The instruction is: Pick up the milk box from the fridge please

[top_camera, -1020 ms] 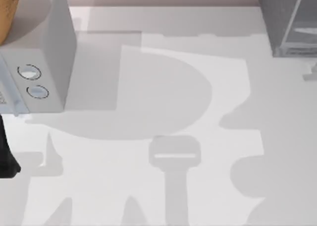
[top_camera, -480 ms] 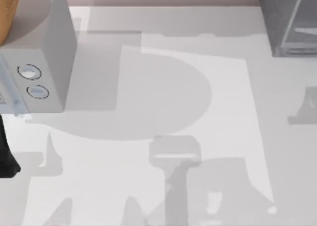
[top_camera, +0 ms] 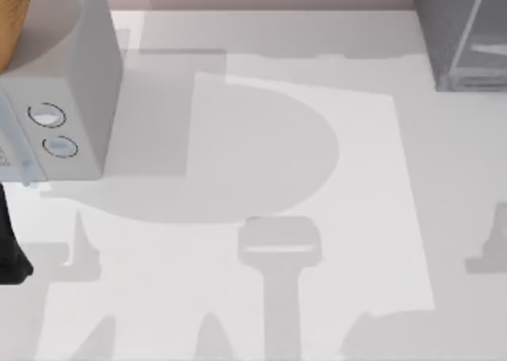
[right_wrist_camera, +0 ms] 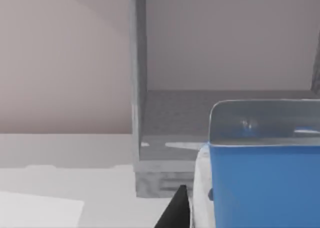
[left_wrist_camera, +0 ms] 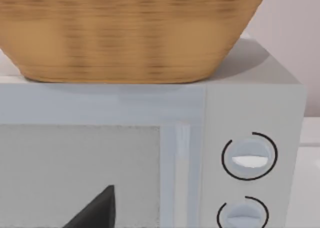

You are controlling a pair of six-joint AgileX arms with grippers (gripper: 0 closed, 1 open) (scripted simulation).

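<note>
The milk box (right_wrist_camera: 260, 183), blue on top with a white side, hangs close in front of the right wrist camera. It is off the fridge's floor and just outside the open front. A dark finger (right_wrist_camera: 175, 210) of my right gripper presses against its white side. The fridge (top_camera: 459, 36) stands at the table's far right corner. Its grey frame post (right_wrist_camera: 137, 88) and bare inner floor (right_wrist_camera: 170, 118) lie behind the box. My left arm (top_camera: 12, 250) is parked at the left edge, one dark finger (left_wrist_camera: 95, 210) facing the box with dials.
A light-grey box with two round dials (top_camera: 55, 100) stands at the far left, with a wicker basket (left_wrist_camera: 130, 33) on top of it. Broad shadows lie across the white table (top_camera: 261, 139). A pale wall runs behind the table.
The arm shadow at the table's right edge has slid toward the near edge over the three frames. The left arm has stayed put.
</note>
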